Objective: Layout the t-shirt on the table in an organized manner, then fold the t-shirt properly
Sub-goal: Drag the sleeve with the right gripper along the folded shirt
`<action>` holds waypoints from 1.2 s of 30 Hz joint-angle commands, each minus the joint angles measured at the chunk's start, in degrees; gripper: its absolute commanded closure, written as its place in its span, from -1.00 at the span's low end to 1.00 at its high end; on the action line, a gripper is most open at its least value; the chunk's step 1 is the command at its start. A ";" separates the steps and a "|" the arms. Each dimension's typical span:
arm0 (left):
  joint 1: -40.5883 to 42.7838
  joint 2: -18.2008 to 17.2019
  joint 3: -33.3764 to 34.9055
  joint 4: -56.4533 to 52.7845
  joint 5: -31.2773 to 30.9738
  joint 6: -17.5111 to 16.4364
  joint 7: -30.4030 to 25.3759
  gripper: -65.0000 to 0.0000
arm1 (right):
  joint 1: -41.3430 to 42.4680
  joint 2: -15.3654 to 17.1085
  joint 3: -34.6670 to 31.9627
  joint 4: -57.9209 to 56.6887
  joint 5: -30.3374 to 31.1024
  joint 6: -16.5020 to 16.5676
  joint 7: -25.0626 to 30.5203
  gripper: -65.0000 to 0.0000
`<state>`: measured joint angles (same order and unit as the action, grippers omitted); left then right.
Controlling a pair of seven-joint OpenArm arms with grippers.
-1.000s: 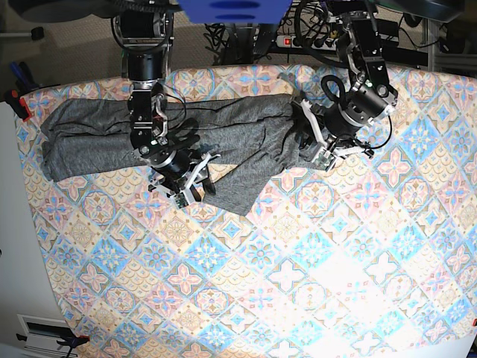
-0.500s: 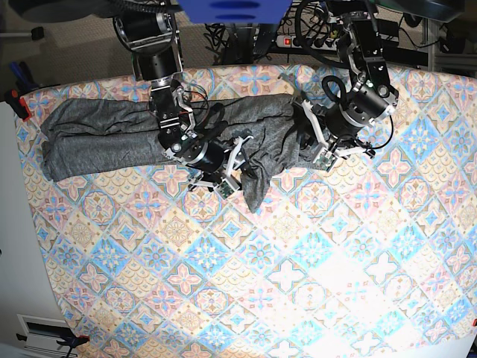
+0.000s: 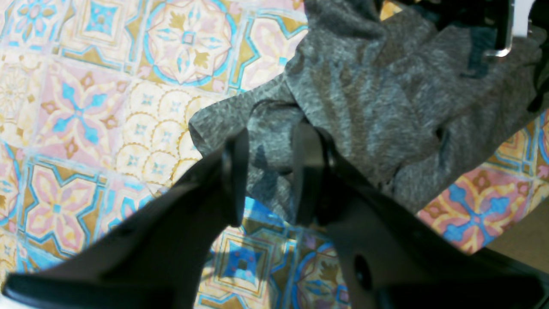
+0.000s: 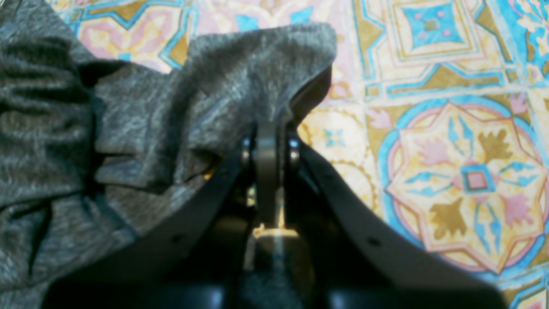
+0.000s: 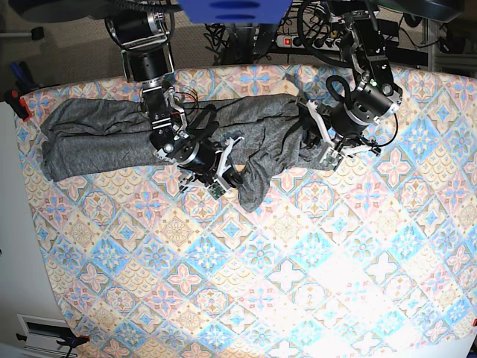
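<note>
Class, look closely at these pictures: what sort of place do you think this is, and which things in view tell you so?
Probably a robotics lab or workshop, not a home. Two robot arms work a grey t-shirt on a table with a patterned cloth, and behind the table lie a power strip and tangled cables.

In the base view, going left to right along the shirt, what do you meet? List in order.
Bunched end of the t-shirt → right gripper pinching a hanging flap → left gripper at the shirt's other end → bare table.

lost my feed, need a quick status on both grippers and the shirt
Right gripper shut on t-shirt hem. Left gripper part open well above the shirt, holding nothing. Shirt stretched in a long strip across the table. Nothing in the way.
</note>
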<state>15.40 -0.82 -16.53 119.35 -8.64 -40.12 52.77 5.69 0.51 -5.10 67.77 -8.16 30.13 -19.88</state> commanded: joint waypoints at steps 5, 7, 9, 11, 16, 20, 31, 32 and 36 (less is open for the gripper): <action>-0.41 -0.02 0.05 1.13 -0.72 0.12 -1.04 0.47 | 0.77 0.85 1.19 1.55 -0.41 -5.73 -0.47 1.00; -0.41 -0.02 0.05 1.13 -0.72 0.12 -1.04 0.47 | 0.77 0.85 4.36 3.84 -0.41 -6.53 -0.47 1.00; -0.41 -0.02 0.14 1.13 -0.72 0.12 -1.04 0.47 | 0.77 0.85 8.05 7.00 -0.41 -6.53 -0.47 1.00; -0.41 -0.02 0.23 1.13 -0.72 0.12 -1.04 0.47 | 0.68 0.85 11.57 10.43 -0.41 -6.53 -0.47 1.00; -0.50 -0.02 0.49 1.13 -0.72 0.12 -1.04 0.47 | -4.33 0.85 16.49 19.22 -0.41 -6.53 -3.29 1.00; -0.59 0.07 0.58 1.05 -0.72 0.12 -1.04 0.47 | -6.97 0.85 18.95 26.87 -0.41 -6.44 -3.55 1.00; -0.50 0.34 0.58 1.05 -0.72 0.12 -1.04 0.47 | -18.05 -1.61 33.02 40.50 -0.06 -6.44 -3.20 1.00; -0.50 0.34 0.58 1.05 -0.72 0.12 -1.04 0.47 | -19.36 -1.88 34.42 40.58 -0.06 -6.44 -3.11 1.00; -0.41 0.34 0.58 0.96 -0.72 0.12 -0.95 0.47 | -22.18 -2.49 39.52 40.58 2.14 -6.44 2.25 1.00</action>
<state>15.38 -0.54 -16.03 119.35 -8.64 -40.10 52.77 -17.80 -2.59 34.46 107.02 -7.35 24.27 -20.71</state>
